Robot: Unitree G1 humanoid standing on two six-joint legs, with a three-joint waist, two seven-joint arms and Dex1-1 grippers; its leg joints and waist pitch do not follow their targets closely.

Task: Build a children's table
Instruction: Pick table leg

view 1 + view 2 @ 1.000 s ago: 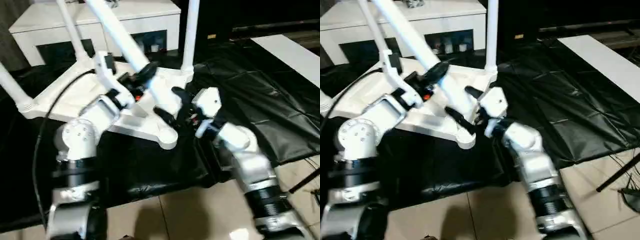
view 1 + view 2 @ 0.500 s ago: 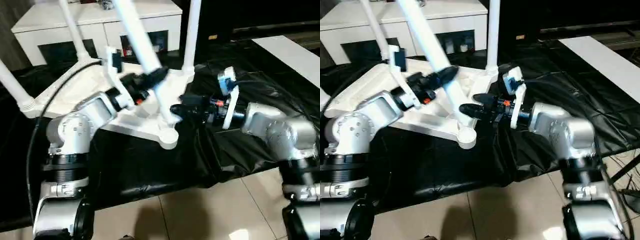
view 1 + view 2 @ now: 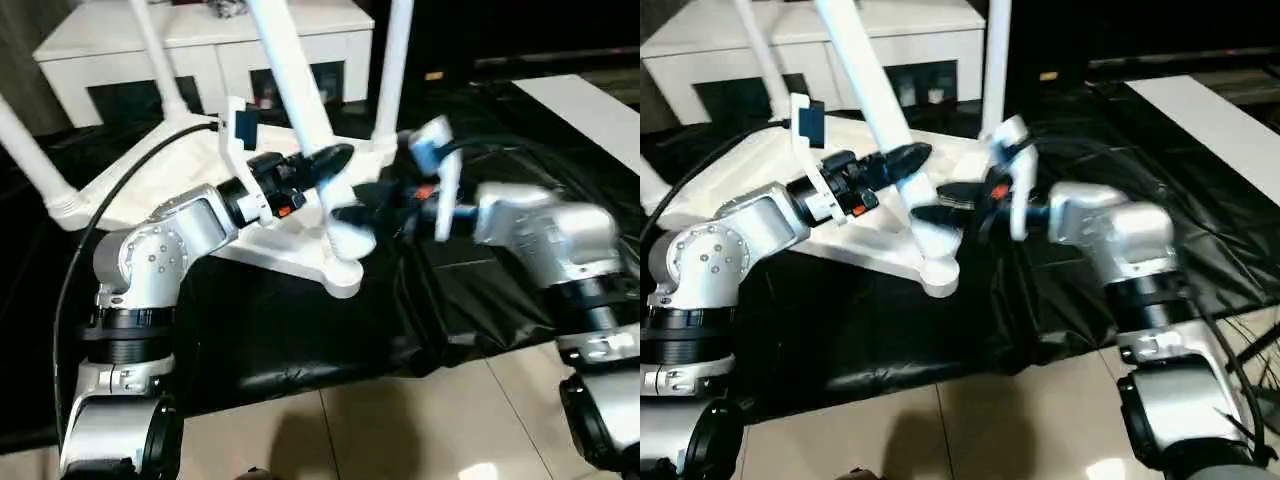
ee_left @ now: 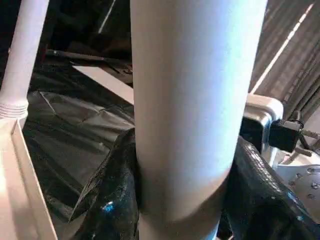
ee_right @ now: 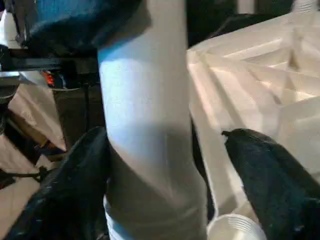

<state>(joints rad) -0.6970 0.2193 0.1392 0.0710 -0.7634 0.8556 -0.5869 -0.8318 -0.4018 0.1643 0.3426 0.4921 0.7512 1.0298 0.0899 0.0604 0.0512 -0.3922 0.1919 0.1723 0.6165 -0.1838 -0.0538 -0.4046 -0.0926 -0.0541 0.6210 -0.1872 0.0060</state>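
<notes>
The children's table lies upside down, its white tabletop [image 3: 150,190] resting on the black-covered work table. Three white legs [image 3: 395,70] stand in its corner sockets. A fourth leg [image 3: 290,80] leans steeply over the near corner socket [image 3: 343,280], its lower end just above it. My left gripper [image 3: 325,165] is shut on this leg; its black fingers [image 4: 110,200] press both sides. Lower down, my right gripper [image 3: 345,215] is open around the leg's lower end [image 5: 145,125], with one finger [image 5: 275,180] standing apart from it.
A white cabinet [image 3: 200,40] with dark doors stands behind the work table. A white board [image 3: 590,110] lies at the far right on the black cover [image 3: 500,300]. Tiled floor [image 3: 400,430] shows in front. A black cable [image 3: 90,250] loops by my left arm.
The held leg has tipped more upright. My right wrist has turned and its gripper has swung in around the leg's lower end, its fingers narrowing slightly. The left grip is unchanged.
</notes>
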